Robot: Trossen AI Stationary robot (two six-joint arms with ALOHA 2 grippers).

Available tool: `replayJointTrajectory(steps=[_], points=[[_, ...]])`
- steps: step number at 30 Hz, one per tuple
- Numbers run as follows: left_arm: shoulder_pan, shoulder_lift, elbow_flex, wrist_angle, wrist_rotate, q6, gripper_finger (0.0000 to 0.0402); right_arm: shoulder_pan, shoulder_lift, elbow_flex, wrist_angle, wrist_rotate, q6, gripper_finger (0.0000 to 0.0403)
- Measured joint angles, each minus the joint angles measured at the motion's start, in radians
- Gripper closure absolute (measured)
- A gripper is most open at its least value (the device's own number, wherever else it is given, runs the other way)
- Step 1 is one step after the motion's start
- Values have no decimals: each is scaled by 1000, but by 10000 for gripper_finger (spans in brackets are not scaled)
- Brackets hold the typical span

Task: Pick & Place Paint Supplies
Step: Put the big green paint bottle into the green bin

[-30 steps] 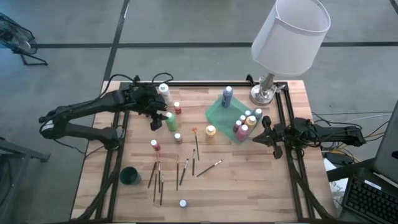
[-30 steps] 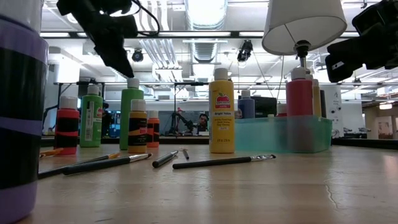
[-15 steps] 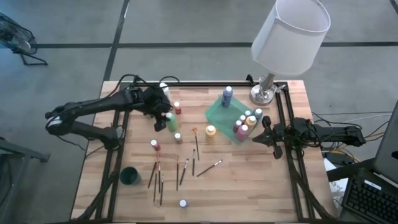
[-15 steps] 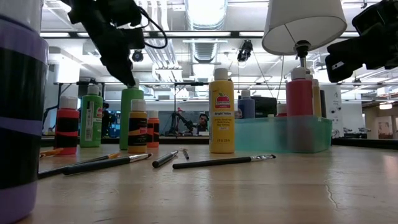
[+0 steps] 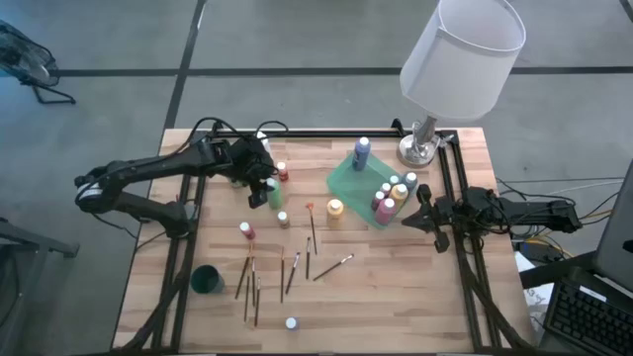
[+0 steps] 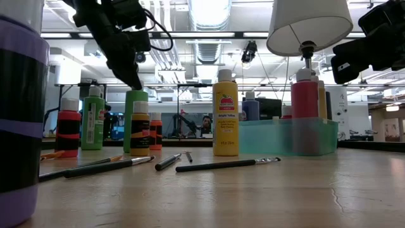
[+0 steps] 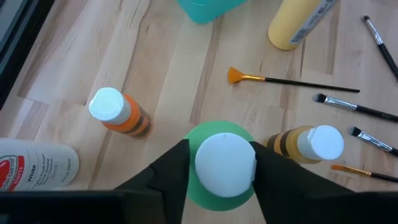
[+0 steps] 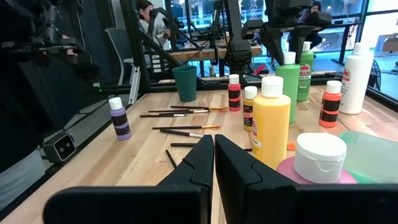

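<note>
A green paint bottle stands upright on its base at the table's far left, and my left gripper is closing on its white cap. In the low view the fingers hide that cap above the green bottle. Around it stand a white bottle, small orange bottles and a red one. Several brushes lie near the table's middle. My right gripper waits shut and level at the right edge, touching nothing. My left gripper has the green bottle's white cap between its two fingers, one on either side. The fingers come slanting down from the table's left. The bottle stands upright with its base on the table.
A translucent green tray holding several bottles sits right of centre, with a blue bottle at its far corner and a yellow bottle beside it. A lamp stands far right, a dark green cup near left, a purple bottle in front.
My left gripper has come down and toward the table's right onto the green bottle's cap, which showed free below the fingers a second ago and is now hidden between them. The bottle has stayed standing in place.
</note>
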Motion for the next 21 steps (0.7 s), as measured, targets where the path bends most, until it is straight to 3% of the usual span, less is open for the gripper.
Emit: replayJointTrajectory(steps=[5, 21], points=[[0, 0, 0, 4, -2, 3, 278, 0, 0, 0, 0, 0, 0, 390], [-1, 1, 12, -11, 2, -2, 276, 0, 0, 0, 0, 0, 0, 390]])
